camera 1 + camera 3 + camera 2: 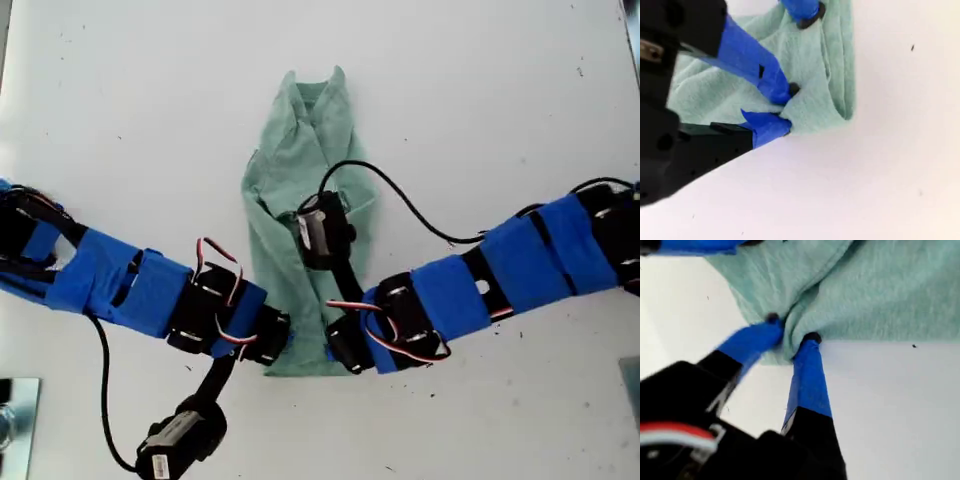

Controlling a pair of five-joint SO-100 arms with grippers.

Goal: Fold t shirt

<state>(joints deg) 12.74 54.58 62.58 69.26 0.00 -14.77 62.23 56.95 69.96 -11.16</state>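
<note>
The t shirt (300, 150) lies on the white table (120, 120), folded into a narrow sage-green strip with its collar at the far end. My first gripper (278, 340) comes in from the exterior view's left and is shut on the near hem by its left corner. In the first wrist view a pinch of the t shirt (880, 290) bunches between the blue fingers of my first gripper (790, 330). My second gripper (338, 352) reaches in from the exterior view's right. It (787, 107) is shut on the t shirt (810, 65) at the other near corner.
The second arm's wrist camera (322, 232) and its black cable (400, 200) hang over the middle of the shirt. The first arm's camera (180, 440) sits over the table near the front edge. A metal object (12, 410) shows at the exterior view's bottom left.
</note>
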